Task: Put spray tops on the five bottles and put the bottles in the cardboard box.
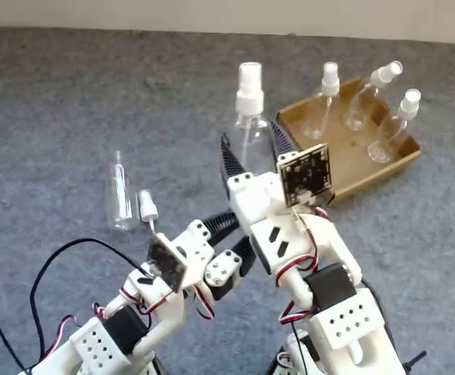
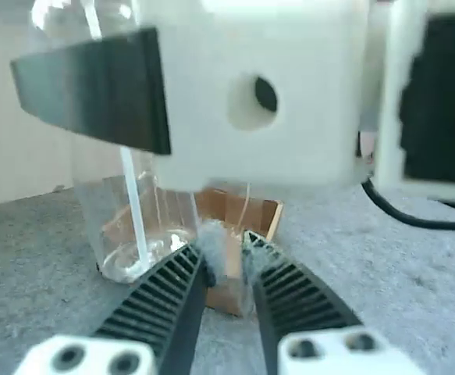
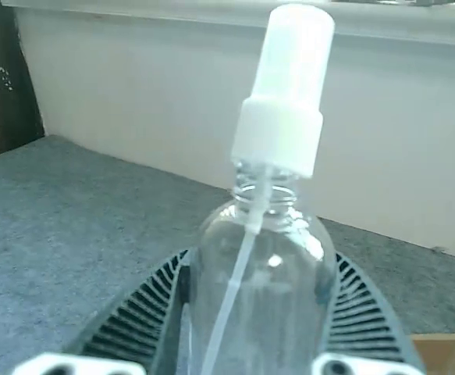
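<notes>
My right gripper (image 1: 254, 153) is shut on a large clear bottle (image 1: 252, 133), held upright just left of the cardboard box (image 1: 350, 160). A white spray top (image 3: 283, 94) sits on the bottle's neck (image 3: 264, 197), with the threads showing below it. My left gripper (image 2: 223, 251) is shut with nothing in it, low beside the right arm and pointing at the bottle's base (image 2: 129, 234). Three bottles with spray tops (image 1: 367, 98) stand in the box. A slim bare bottle (image 1: 120, 191) lies on the carpet at left, a loose spray top (image 1: 147, 208) beside it.
Grey carpet (image 1: 71, 101) covers the whole work area. A black cable (image 1: 63, 262) loops by the left arm's base. Open carpet lies to the far left and at the back.
</notes>
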You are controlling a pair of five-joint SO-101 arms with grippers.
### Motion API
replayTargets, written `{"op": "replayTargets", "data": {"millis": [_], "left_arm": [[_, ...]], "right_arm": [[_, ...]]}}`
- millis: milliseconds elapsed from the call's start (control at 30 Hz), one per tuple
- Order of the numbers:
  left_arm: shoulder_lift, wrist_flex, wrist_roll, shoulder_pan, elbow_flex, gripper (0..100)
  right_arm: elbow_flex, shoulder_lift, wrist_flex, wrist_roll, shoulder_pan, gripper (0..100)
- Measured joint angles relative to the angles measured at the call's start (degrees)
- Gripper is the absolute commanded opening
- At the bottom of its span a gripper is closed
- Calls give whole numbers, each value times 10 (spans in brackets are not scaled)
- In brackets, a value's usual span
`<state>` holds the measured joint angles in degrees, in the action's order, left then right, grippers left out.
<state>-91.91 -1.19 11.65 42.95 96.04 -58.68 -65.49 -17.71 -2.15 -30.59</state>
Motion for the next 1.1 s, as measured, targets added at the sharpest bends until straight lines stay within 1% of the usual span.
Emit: {"op": "replayTargets", "data": {"millis": [200,400,467,600,800,967,1100], "left_arm": [[0,20,0,-11,1,5],[0,20,0,-15,1,5],[0,20,0,-28,1,5],[0,20,0,-57,1,5],[0,20,0,-66,1,5],[0,20,0,-77,1,5],[0,20,1,-84,1,5]], "right_arm": [[0,0,0,0,-58,173],[0,0,0,0,-95,173],[0,0,0,0,-105,173],[0,0,0,0,-110,173],[0,0,-1,0,-110,173],[0,0,-59,-1,-110,173],[5,0,-75,1,-107,173]]}}
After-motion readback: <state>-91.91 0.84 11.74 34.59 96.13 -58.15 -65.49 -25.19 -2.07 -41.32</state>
